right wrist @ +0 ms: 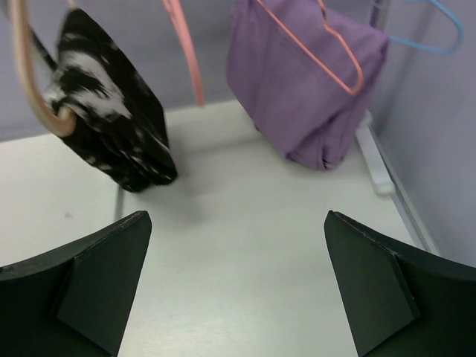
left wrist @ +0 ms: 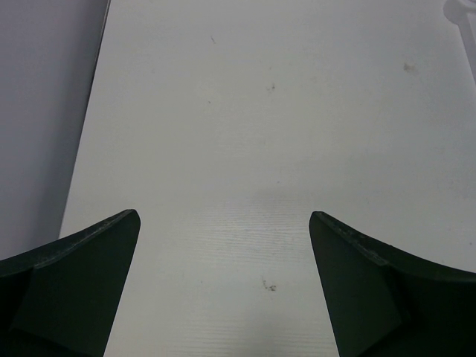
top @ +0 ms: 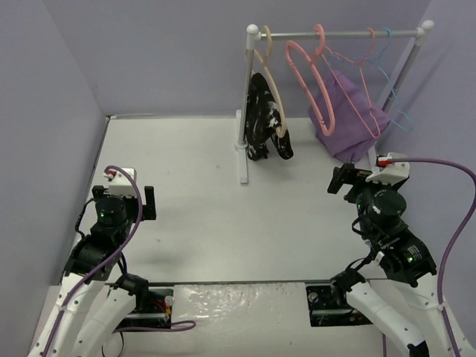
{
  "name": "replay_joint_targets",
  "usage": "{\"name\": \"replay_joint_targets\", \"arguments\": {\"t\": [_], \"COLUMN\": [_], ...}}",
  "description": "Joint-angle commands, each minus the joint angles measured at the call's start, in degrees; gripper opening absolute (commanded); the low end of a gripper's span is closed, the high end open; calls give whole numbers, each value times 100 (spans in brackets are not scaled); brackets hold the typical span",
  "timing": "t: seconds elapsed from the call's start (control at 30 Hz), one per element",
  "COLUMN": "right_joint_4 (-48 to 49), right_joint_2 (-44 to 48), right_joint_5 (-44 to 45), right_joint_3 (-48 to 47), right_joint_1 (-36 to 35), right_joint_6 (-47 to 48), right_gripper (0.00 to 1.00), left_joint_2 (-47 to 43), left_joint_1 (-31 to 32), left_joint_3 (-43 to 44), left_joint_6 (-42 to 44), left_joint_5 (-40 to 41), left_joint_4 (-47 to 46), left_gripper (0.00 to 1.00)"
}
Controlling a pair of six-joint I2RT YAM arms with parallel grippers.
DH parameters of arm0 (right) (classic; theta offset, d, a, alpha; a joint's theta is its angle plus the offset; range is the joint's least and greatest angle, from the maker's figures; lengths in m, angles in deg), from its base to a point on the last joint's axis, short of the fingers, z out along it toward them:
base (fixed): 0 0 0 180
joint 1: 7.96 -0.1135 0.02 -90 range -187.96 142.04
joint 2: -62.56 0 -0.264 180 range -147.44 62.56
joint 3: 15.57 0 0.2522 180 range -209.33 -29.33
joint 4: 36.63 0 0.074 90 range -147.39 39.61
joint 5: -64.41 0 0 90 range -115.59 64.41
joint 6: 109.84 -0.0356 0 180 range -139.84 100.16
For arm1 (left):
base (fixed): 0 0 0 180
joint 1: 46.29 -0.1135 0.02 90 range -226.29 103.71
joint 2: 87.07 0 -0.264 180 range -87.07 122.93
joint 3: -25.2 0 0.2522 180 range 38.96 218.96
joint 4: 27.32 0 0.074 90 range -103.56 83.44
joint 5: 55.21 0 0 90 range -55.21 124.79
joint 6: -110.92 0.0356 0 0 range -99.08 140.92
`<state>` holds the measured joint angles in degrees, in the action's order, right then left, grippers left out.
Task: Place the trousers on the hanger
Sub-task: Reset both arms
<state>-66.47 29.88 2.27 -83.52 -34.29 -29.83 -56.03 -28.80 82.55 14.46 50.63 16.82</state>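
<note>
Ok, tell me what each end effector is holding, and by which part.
Nothing. The left end effector and the right end effector are both open and empty; the trousers hang untouched.

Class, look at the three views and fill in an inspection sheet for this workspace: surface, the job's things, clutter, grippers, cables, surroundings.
Surface: white table, a few faint marks, nothing lying on it.
Job's things: speckled black trousers draped through the beige hanger, which hangs at the left end of the rail.
Clutter: thick pink hanger, thin pink hanger, blue wire hanger carrying a purple cloth, all on the same rail.
Grippers: left gripper open and empty over bare table; right gripper open and empty, facing the rack.
Cables: a purple cable loops off each arm.
Surroundings: plain lilac walls.
</note>
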Motion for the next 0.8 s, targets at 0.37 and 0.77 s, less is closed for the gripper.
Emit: {"name": "replay_joint_targets", "arguments": {"t": [0.37,0.77], "right_joint_4": [-545,-563], "right_joint_2": [1051,1036], "right_joint_5": [1107,970], "right_joint_3": [575,573], "right_joint_1": [-3,5], "right_joint_6": [-439,-451], "right_gripper": [100,100], "left_joint_2": [-403,-350], "left_joint_1": [-53,-50], "left_joint_3": [-483,-524], "left_joint_6": [170,183], "left_joint_5": [122,95], "left_joint_4": [-620,-689], "left_gripper": [97,97]}}
